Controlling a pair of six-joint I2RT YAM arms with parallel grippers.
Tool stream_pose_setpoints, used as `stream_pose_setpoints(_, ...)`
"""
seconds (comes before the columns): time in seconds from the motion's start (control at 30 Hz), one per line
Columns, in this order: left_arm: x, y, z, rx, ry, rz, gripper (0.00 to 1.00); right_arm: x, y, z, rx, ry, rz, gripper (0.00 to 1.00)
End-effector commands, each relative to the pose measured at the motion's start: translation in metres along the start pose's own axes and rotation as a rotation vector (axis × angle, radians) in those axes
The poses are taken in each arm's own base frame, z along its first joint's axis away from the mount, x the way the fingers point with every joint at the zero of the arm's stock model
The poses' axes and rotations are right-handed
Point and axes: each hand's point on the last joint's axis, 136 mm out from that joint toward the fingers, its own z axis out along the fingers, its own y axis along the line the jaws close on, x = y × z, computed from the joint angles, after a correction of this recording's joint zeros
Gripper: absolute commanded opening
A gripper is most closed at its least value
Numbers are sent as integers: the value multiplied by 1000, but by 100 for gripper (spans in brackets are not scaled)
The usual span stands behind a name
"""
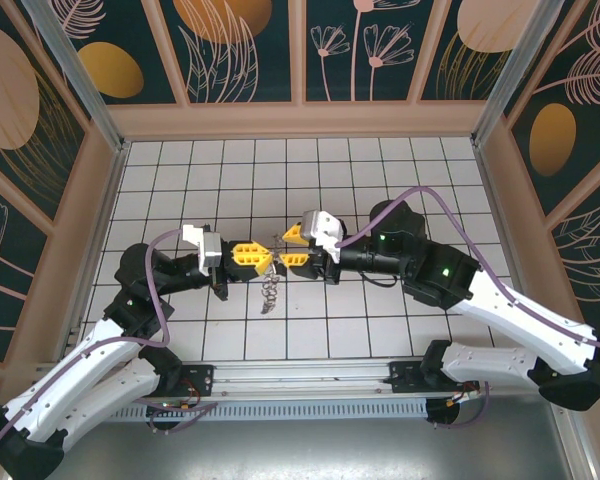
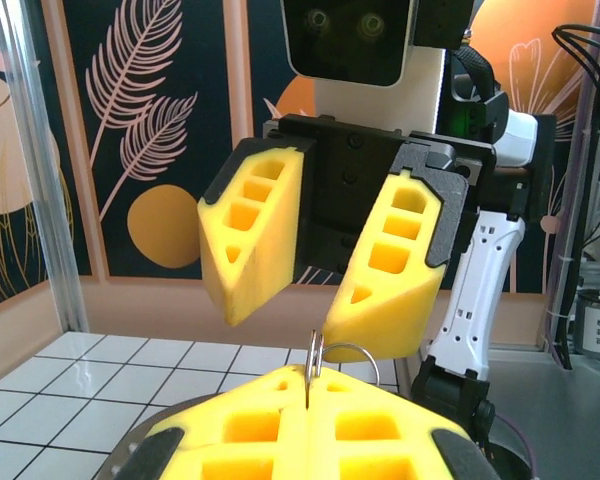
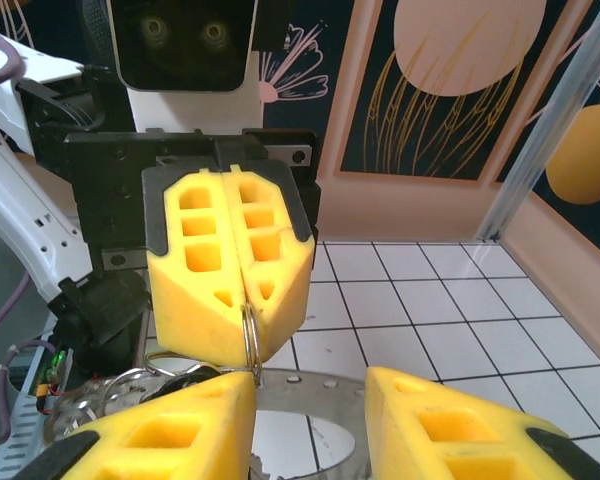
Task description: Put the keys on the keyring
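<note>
The keyring (image 1: pixel 269 290) hangs as a chain-like bundle between the two arms above the tiled floor. In the right wrist view its flat grey rim with small holes (image 3: pixel 300 381) lies just under my fingers. My left gripper (image 1: pixel 262 256) is shut on a thin wire loop (image 2: pixel 316 360) of that rim, and the loop stands up out of the closed tips (image 2: pixel 308 388). My right gripper (image 1: pixel 288 248) faces it, open, with one fingertip (image 3: pixel 235 390) touching the loop (image 3: pixel 248 335). A dark piece among wire loops (image 3: pixel 130 375) hangs lower left; I cannot tell whether it is the keys.
White tiled floor (image 1: pixel 310 170) stretches behind the grippers, fenced by peach walls and metal posts (image 1: pixel 75 70). The arm bases and a rail (image 1: pixel 300 378) run along the near edge. Purple cables (image 1: pixel 435 205) loop over both arms.
</note>
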Motion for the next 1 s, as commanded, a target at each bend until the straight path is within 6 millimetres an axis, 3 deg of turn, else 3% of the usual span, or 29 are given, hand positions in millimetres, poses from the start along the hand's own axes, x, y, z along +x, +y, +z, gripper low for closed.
stream_pose_setpoints(0.0, -12, -7, -2, 24, -37, 31, 0, -7, 9, 7, -56, -42, 5, 34)
stream_pose_setpoints(0.27, -12, -8, -2, 18, -36, 36, 0, -6, 7, 6, -41, -36, 11, 33)
stream_pose_setpoints(0.57, -9, -5, -2, 5, -25, 32, 0, -31, 2, -10, 1, -101, -13, 34)
stream_pose_setpoints(0.97, 0, 1, -2, -24, 9, 34, 0, -30, 12, 6, -47, -73, -14, 37)
